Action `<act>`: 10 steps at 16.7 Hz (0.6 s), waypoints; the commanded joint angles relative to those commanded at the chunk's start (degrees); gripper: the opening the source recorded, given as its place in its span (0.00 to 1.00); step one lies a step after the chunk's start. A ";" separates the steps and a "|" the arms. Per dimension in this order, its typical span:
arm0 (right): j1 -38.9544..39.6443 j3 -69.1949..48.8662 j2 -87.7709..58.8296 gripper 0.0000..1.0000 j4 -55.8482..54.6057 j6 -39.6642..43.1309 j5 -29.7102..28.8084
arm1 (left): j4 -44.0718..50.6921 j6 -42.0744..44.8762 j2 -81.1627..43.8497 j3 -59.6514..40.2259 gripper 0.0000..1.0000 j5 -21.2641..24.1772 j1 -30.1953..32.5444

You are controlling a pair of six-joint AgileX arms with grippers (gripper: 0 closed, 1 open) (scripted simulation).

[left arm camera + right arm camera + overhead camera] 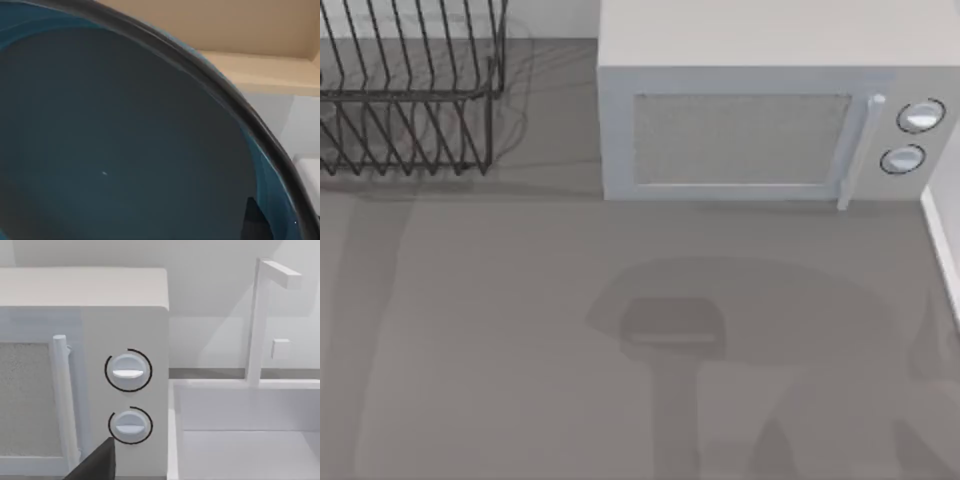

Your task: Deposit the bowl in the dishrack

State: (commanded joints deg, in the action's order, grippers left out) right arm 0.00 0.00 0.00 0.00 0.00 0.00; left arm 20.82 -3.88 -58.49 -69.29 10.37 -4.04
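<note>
bowl (125, 150) close up, dishrack (410, 90) back left

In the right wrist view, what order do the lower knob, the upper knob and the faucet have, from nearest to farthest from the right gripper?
1. Lower knob, on the microwave front, just beside the right gripper.
2. Upper knob, higher on the same panel.
3. Faucet, behind the sink, past the microwave.
</note>
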 joint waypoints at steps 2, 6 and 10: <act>0.00 0.00 0.00 1.00 0.00 0.00 0.00 | -5.02 2.86 4.66 3.41 0.00 0.91 -3.88; 0.00 0.00 0.00 1.00 0.00 0.00 0.00 | -7.90 4.60 7.47 5.48 0.00 1.49 -6.34; 0.00 0.00 0.00 1.00 0.00 0.00 0.00 | -7.86 4.62 7.20 5.25 0.00 1.32 -6.13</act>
State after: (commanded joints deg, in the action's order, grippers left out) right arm 0.00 0.00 0.00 0.00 0.00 0.00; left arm 12.96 0.75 -51.28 -64.04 11.69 -10.17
